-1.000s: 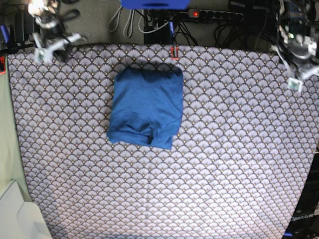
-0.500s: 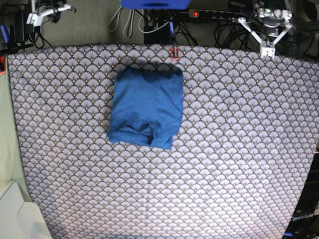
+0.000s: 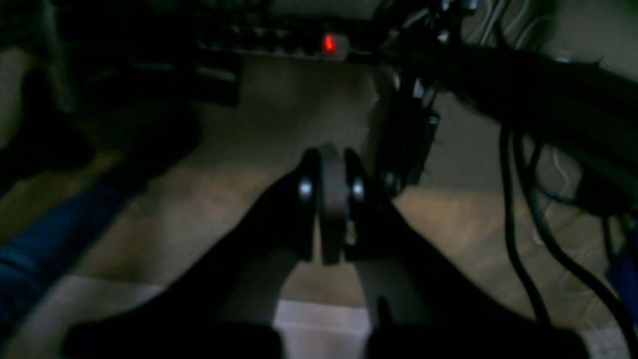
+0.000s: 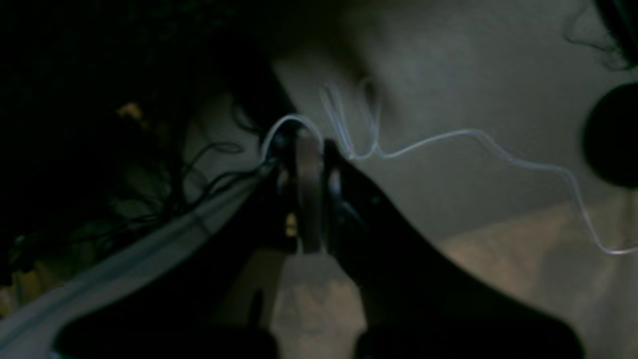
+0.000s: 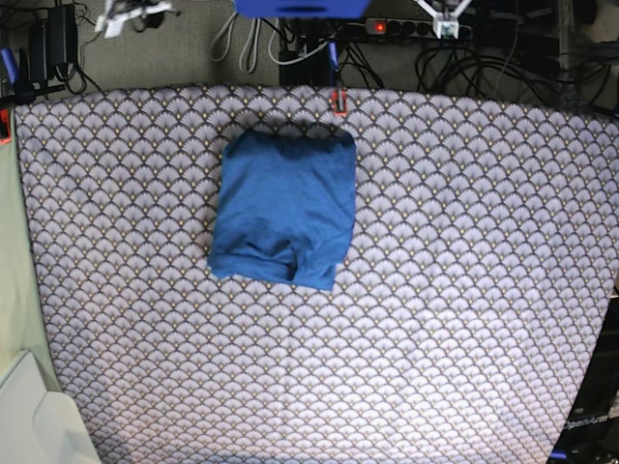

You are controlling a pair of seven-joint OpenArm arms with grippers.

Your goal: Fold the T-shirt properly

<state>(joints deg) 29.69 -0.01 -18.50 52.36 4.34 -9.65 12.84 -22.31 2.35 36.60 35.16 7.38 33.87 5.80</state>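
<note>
The T-shirt (image 5: 283,208) lies folded into a compact blue rectangle on the scallop-patterned cloth (image 5: 464,290), left of centre and near the far edge. Both arms are pulled back beyond that far edge, well away from it. My left gripper (image 5: 445,21) shows at the top right of the base view. In its wrist view the left gripper (image 3: 331,169) is shut with nothing in it, over the floor. My right gripper (image 5: 131,14) is at the top left. The right wrist view shows the right gripper (image 4: 309,149) shut and empty, beside a white cable (image 4: 448,137).
A power strip (image 5: 416,29) with a red light and tangled cables lie behind the table. A red clip (image 5: 338,101) sits at the far edge just above the shirt. A white object (image 5: 29,416) is at the near left corner.
Both arms have drawn back from the table's far corners to behind its far edge. The left gripper's fingers have gone from spread to shut. The T-shirt has not moved.
</note>
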